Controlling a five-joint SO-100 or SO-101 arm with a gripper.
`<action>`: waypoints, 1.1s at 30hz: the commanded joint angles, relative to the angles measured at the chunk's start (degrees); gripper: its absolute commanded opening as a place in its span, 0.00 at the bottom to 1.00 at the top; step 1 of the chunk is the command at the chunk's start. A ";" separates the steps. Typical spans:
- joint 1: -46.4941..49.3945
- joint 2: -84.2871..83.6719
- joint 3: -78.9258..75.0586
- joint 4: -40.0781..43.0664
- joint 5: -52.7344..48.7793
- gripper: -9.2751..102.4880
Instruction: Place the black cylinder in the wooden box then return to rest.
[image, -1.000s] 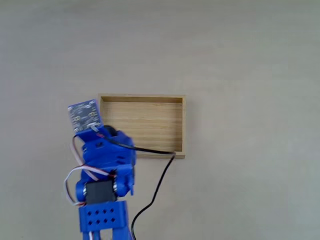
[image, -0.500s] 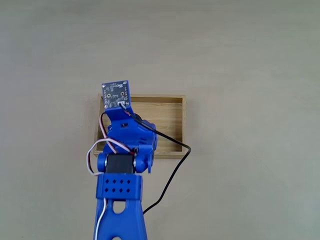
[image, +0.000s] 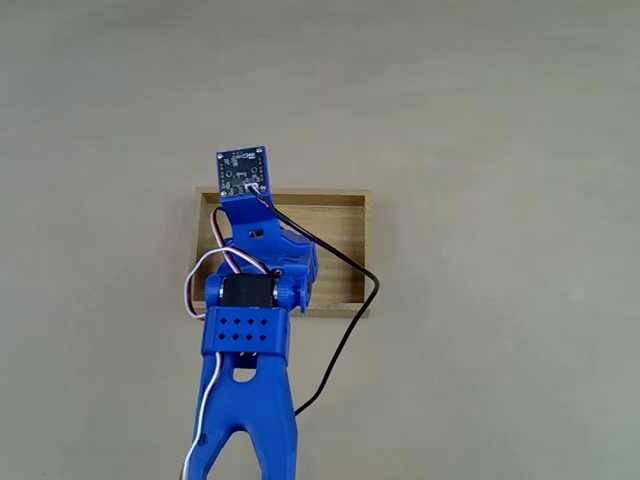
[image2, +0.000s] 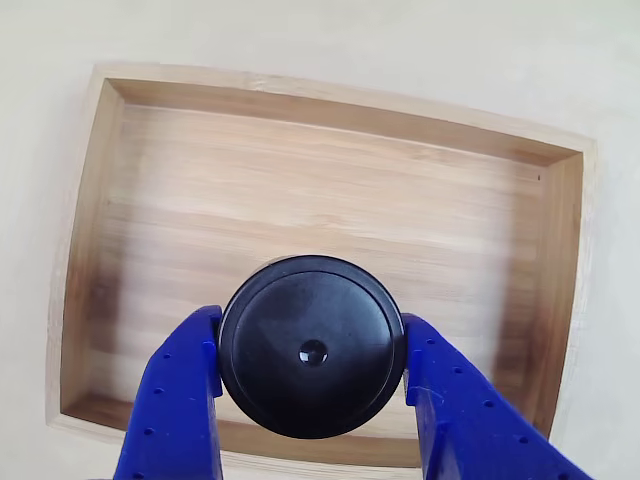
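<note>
One object held: the black cylinder (image2: 312, 347), clamped between the two blue fingers (image2: 180, 400) of the claw (image2: 312, 352); round top face with its central dimple turned toward the camera in the other view.
Claw state: closed onto the cylinder, one finger touching each side of its rim, no gap seen on either side.
Key relation: the wooden box (image2: 330, 200) lies directly beyond the claw, its striped floor showing around the cylinder on the left, the right and the far side.
Position over the box: the cylinder sits over the near part of the floor, close to the near wall (image2: 150, 420); the far wall is well apart from the claw.
Cylinder axis: runs along the line of sight of the other view, toward the box floor.
Contact with floor: cannot be told from either view.
Fixed view: the blue arm (image: 245, 350) reaches over the left half of the wooden box (image: 340, 245) on the table (image: 500, 150); the claw itself is hidden under the wrist.
Judgement, step in hand: delivery over the box, release not yet made.
Judgement, next move: a straight drop or lowering should land inside; the near wall is the one margin to watch.
</note>
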 joint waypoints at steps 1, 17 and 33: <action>-0.26 0.26 -6.86 -1.85 -0.70 0.26; 0.62 5.98 -9.05 -4.48 -0.26 0.26; 2.20 7.47 -9.05 -6.06 0.53 0.31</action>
